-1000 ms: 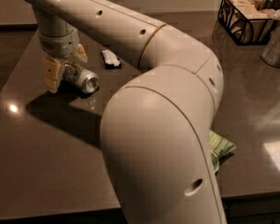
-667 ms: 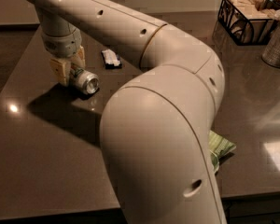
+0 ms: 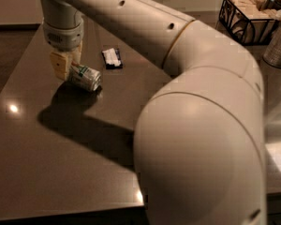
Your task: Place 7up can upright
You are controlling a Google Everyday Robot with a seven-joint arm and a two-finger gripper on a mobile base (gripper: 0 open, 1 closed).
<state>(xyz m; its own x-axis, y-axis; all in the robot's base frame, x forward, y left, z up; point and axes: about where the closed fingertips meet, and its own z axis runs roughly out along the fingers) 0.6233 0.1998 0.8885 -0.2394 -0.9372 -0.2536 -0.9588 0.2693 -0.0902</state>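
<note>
The 7up can, silver-white with green marks and a shiny end, lies tilted on its side at the far left of the dark table. Its lower end is at or just above the tabletop. My gripper hangs from the wrist above it. The yellowish fingers are closed on the can's upper left end. My white arm runs from the gripper to the large elbow at the front right.
A small black-and-white packet lies just right of the can. A black wire basket with packets stands at the back right, with a shiny container beside it. My elbow hides the front right of the table.
The gripper has shifted slightly right and up and has closed on the can. The can stays tilted on its side.
</note>
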